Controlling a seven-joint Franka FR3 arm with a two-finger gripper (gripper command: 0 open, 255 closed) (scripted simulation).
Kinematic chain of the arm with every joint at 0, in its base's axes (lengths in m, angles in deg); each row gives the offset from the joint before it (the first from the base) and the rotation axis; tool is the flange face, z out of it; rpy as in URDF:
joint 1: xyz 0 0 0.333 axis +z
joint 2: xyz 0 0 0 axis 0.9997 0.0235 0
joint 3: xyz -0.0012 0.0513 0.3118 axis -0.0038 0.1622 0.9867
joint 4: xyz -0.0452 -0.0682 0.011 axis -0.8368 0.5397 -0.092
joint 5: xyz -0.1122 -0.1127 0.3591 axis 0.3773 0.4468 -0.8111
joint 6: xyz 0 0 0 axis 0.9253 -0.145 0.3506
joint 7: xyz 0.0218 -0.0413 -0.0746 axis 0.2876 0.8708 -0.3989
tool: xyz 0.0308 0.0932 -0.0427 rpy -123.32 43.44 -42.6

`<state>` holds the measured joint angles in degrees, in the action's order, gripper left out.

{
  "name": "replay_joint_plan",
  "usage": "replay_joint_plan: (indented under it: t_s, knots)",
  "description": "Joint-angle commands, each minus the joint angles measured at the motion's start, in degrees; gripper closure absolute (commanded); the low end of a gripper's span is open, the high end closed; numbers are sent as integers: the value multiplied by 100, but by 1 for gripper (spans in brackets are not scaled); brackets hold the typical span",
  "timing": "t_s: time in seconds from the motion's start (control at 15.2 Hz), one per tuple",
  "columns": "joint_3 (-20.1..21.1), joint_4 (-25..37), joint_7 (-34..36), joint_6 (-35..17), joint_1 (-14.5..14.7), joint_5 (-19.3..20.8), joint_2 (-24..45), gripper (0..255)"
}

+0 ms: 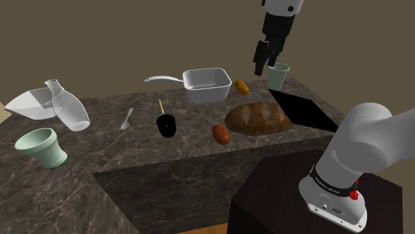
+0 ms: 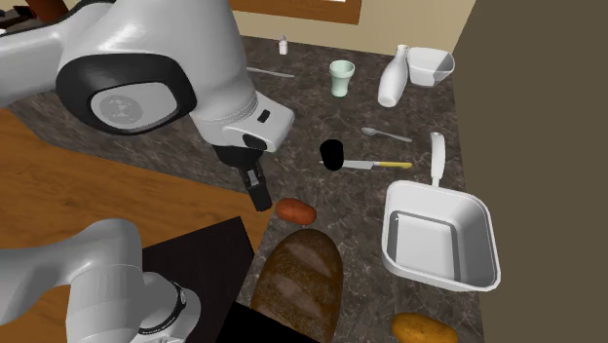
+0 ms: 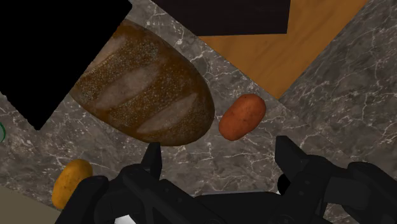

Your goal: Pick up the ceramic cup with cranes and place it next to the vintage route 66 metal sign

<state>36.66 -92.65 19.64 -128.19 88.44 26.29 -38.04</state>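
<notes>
Dark marbled stone counter [image 1: 133,159], plain brown wall behind, wood floor [image 2: 58,185] below. Left to right in the shoulder view: white angular vessel [image 1: 26,103], white bottle [image 1: 68,108], pale green footed cup [image 1: 41,146], spoon [image 1: 126,119], black mug [image 1: 166,125], white pan [image 1: 206,85], red potato [image 1: 221,134], bread loaf [image 1: 258,118], orange potato [image 1: 241,86]. The pale green tumbler [image 1: 279,76] stands upright at the far right, beside a flat black patch [image 1: 302,110]. No crane pattern is readable on either green vessel; I judge the black mug the target, unconfirmed. Cannot tell whether the patch is the sign. Gripper [image 3: 218,147] is raised above the counter between loaf and red potato, fingers spread, nothing between them. Step in hand: approach. Move over to the black mug, descend straight over it, straddle its wall, close gently and lift it upright.
</notes>
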Motion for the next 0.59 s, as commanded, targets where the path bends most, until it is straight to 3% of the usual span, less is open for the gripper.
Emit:
replay_joint_plan:
  t_s: [0.0,0.53]
  knots:
    - [0,0,0,0,0,0,0,0]
    - [645,35,646,-1305,97,-183,1258,0]
